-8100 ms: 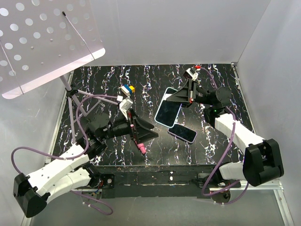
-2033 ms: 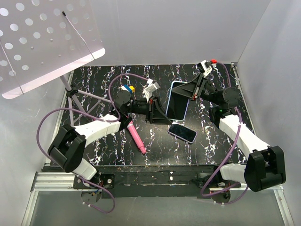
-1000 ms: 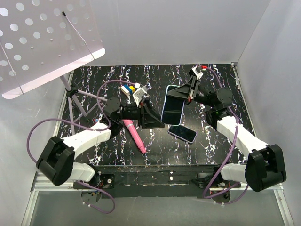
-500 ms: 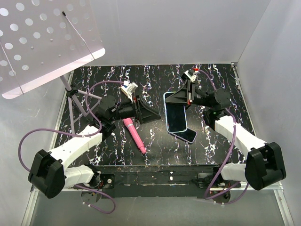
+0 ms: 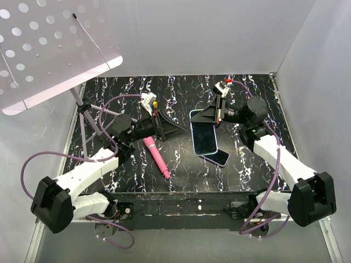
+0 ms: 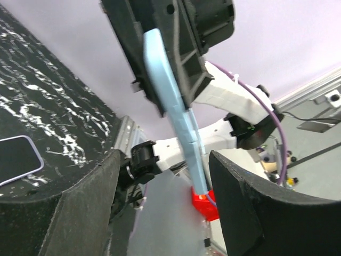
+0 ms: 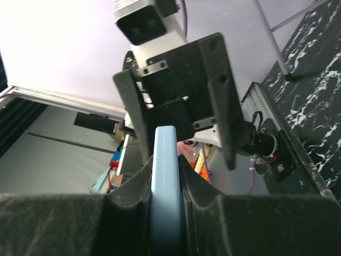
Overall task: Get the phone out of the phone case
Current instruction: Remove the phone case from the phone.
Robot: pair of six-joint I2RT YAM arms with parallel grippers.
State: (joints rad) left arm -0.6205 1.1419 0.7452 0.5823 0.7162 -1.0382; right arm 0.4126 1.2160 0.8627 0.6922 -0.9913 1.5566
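Right pincer (image 5: 209, 115): clenched on one short end of the phone case (image 7: 168, 157), its fingers pressing the pale blue rim from both sides, as the right wrist view shows.
Phone case: hangs from that pincer and slopes down toward the arm bases, dark face up. Its low end lies over a second phone (image 5: 220, 158); whether the two touch I cannot tell.
Contents of the case: a dark panel fills the blue rim, so I judge the phone (image 5: 203, 132) is still seated inside and not yet out.
Reason for the hold: pinching one end by the rim leaves the long sides and the other end free, probably so the other arm can push or peel there.
Left pincer (image 5: 178, 131): released, fingers spread wide with nothing between them. It faces the case from the side and stands apart from it. The left wrist view has the case edge-on between its fingers, which looks like lining up.
Second phone: lilac-rimmed, flat on the surface (image 5: 181, 93), below the right pincer.
Pink pen (image 5: 156, 159): on the surface beneath the left pincer, no part of the task.
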